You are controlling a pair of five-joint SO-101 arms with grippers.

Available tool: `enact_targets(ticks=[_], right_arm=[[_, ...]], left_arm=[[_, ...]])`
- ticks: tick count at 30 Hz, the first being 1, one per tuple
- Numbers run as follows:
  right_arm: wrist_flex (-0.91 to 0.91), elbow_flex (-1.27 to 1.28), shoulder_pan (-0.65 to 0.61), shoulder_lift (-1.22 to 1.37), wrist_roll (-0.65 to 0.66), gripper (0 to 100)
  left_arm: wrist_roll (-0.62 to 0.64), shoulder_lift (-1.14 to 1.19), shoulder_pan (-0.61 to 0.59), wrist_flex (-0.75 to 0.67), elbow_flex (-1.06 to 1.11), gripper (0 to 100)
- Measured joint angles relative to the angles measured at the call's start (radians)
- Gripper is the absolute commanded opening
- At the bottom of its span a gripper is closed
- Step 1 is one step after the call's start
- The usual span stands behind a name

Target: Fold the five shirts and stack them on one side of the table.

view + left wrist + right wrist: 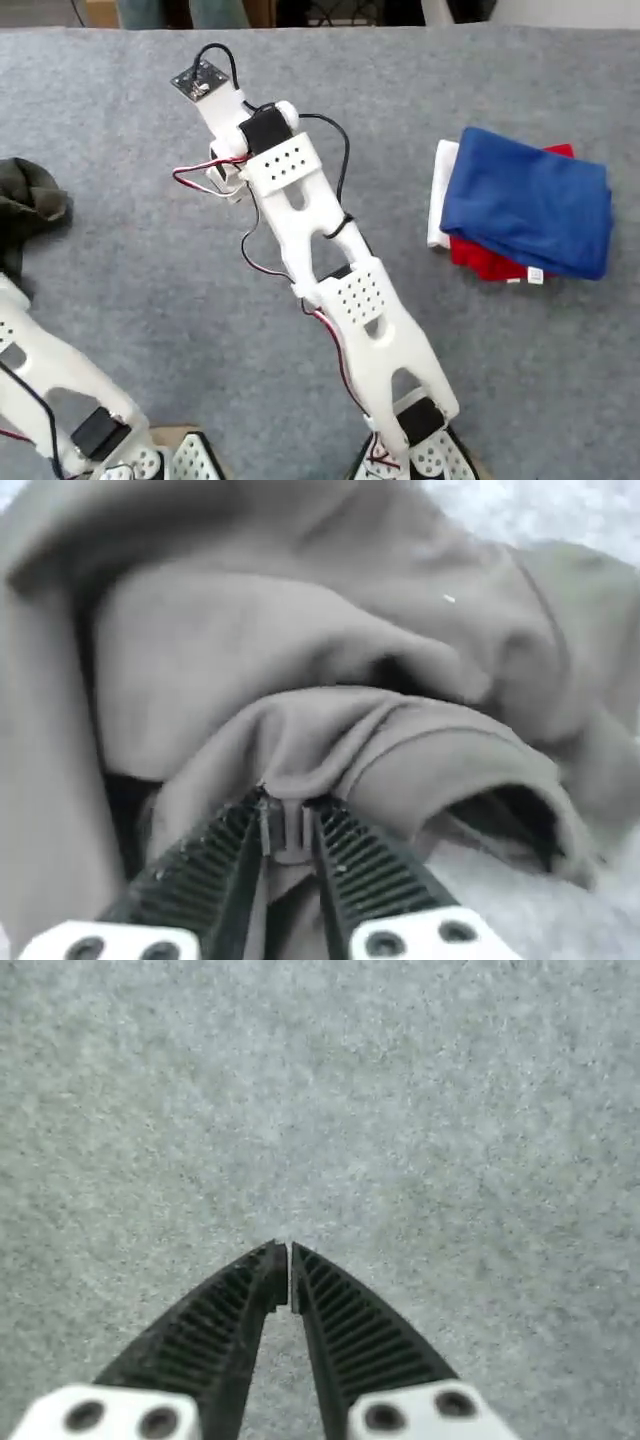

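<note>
At the table's [130,290] left edge lies a crumpled olive shirt [30,200], a fold of it pinched tight in the left gripper [288,825]. Mid-table, the right gripper [289,1275] hangs over bare grey cloth, jaws together on nothing. Toward the right, a folded blue shirt [525,200] tops a red shirt [485,262] and a white shirt [440,195].
</note>
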Motion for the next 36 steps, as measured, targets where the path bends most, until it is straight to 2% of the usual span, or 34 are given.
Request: enact_targets(ticks=[4, 10, 14, 19, 23, 29, 36], right_arm=[[0.000, 0.000, 0.000, 0.000, 0.000, 1.5], [0.000, 0.000, 0.000, 0.000, 0.000, 1.5], [0.000, 0.000, 0.000, 0.000, 0.000, 1.5], [0.000, 0.000, 0.034, 0.000, 0.000, 1.5], [0.000, 0.000, 0.106, 0.000, 0.000, 1.5], [0.000, 0.000, 0.256, -0.032, 0.000, 1.5], [0.000, 0.000, 0.437, -0.104, 0.000, 1.5]], left_arm=[[-0.063, 0.020, 0.048, 0.104, -0.140, 3], [-0.084, 0.000, 0.074, 0.121, -0.127, 3], [-0.084, -0.115, 0.095, 0.121, 0.031, 3], [-0.084, -0.365, 0.187, 0.120, 0.394, 3], [-0.084, -0.620, 0.321, 0.118, 0.704, 3], [-0.112, -0.985, 0.609, 0.120, 0.971, 3], [-0.123, -1.080, 0.953, 0.123, 1.077, 3]])
